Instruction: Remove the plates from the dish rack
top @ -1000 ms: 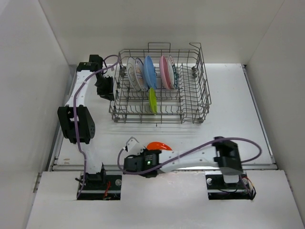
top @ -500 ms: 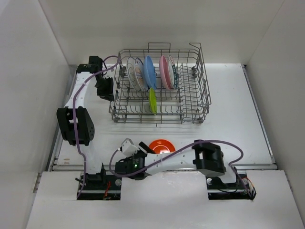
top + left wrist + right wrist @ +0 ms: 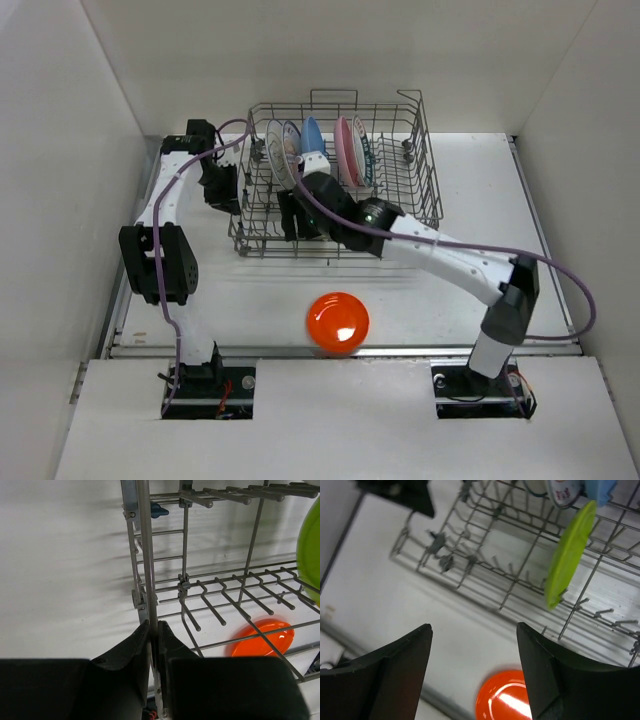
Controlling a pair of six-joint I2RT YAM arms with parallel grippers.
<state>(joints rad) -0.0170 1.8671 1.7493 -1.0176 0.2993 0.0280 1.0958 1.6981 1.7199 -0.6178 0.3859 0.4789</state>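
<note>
A white worktop [image 3: 480,200] boxed in by plain white walls carries the dish rack [image 3: 425,200] at its far middle. The rack's long axis runs left to right across the top view.

In the rack's far row the plates stand on edge, their faces turned along that long axis. From the left there are two white patterned plates, then the blue plate [image 3: 312,135], the pink plate [image 3: 343,150], and the plate with the dark lettered rim [image 3: 360,150] just beside the pink one. The lime green plate [image 3: 567,555] stands upright on edge in a nearer row; from above, the right arm hides it. The orange plate [image 3: 338,322] lies flat on the worktop, well apart from the rack and near the front edge.

The left hand [image 3: 222,185] is at the rack's left end. In its wrist view the two fingers are closed tight on the top rim wire of the end wall.

The right hand [image 3: 295,215] hangs over the front left part of the rack. Its fingers [image 3: 400,670] are spread wide and there is nothing between them.
</note>
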